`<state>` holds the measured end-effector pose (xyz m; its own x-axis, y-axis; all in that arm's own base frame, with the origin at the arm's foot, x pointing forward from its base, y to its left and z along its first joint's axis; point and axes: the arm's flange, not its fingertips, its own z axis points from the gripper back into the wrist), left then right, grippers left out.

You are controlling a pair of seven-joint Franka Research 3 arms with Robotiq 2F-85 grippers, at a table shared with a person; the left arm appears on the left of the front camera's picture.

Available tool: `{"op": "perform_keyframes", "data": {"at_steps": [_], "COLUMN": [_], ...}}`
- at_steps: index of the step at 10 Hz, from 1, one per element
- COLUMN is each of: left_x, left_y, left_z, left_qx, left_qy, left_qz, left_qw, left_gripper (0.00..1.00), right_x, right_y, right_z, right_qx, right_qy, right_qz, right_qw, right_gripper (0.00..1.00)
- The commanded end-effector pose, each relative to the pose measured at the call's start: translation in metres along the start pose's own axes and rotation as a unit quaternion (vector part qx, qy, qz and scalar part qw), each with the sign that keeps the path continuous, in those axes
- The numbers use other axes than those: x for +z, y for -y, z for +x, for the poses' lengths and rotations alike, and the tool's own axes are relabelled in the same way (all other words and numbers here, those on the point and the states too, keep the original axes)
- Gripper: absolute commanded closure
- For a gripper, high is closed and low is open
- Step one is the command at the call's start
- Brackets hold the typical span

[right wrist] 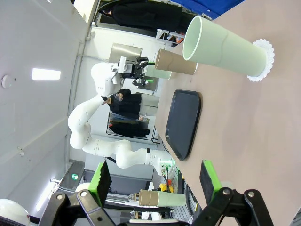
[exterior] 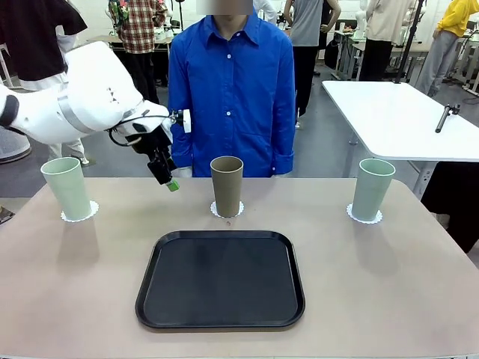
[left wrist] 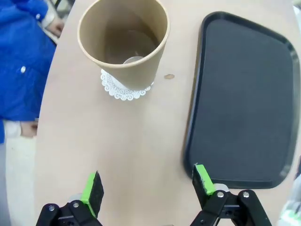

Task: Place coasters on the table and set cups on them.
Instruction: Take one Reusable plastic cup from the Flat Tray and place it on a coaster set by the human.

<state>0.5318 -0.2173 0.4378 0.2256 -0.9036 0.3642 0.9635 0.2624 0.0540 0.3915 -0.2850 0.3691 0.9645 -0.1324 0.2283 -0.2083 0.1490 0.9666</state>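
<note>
Three cups stand upright on the beige table [exterior: 389, 284], each on a white scalloped coaster: a mint one [exterior: 67, 187] at far left, a tan-brown one [exterior: 226, 185] in the middle on its coaster [left wrist: 123, 89], a mint one [exterior: 372, 188] at right on its coaster [right wrist: 264, 59]. My left gripper [exterior: 166, 178] hangs open above the table, left of the tan cup [left wrist: 123, 43] and holding nothing; its green pads [left wrist: 92, 188] are spread wide. My right gripper [right wrist: 155, 181] is open, with the right mint cup [right wrist: 221, 47] ahead of it.
A black tray [exterior: 221, 278] lies bare at the table's near middle. A person in a blue shirt [exterior: 230, 90] stands at the far edge behind the tan cup. A white table [exterior: 397, 112] stands at back right.
</note>
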Motion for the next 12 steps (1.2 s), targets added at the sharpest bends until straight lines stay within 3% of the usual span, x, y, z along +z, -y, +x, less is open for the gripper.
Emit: {"op": "perform_keyframes", "data": {"at_steps": [1, 6, 7, 12], "left_x": [0.028, 0.052, 0.053, 0.053], "left_y": [0.020, 0.051, 0.043, 0.043], "left_z": [0.019, 0.037, 0.038, 0.038], "left_qx": [0.057, 0.089, 0.084, 0.084], "left_qy": [-0.022, -0.046, -0.023, -0.023], "left_qz": [0.012, 0.027, 0.017, 0.017], "left_qw": [0.998, 0.995, 0.996, 0.996], "left_gripper": [0.00, 0.00, 0.00, 0.00], "right_x": [0.000, 0.000, 0.000, 0.000], "right_y": [-0.001, -0.001, -0.001, -0.001], "right_z": [-0.001, -0.001, -0.001, -0.001], "right_qx": [-0.002, -0.002, -0.002, -0.002], "right_qy": [-0.002, -0.002, -0.002, -0.002], "right_qz": [0.001, 0.001, 0.001, 0.001], "right_qw": [1.000, 1.000, 1.000, 1.000], "right_gripper": [0.00, 0.00, 0.00, 0.00]}}
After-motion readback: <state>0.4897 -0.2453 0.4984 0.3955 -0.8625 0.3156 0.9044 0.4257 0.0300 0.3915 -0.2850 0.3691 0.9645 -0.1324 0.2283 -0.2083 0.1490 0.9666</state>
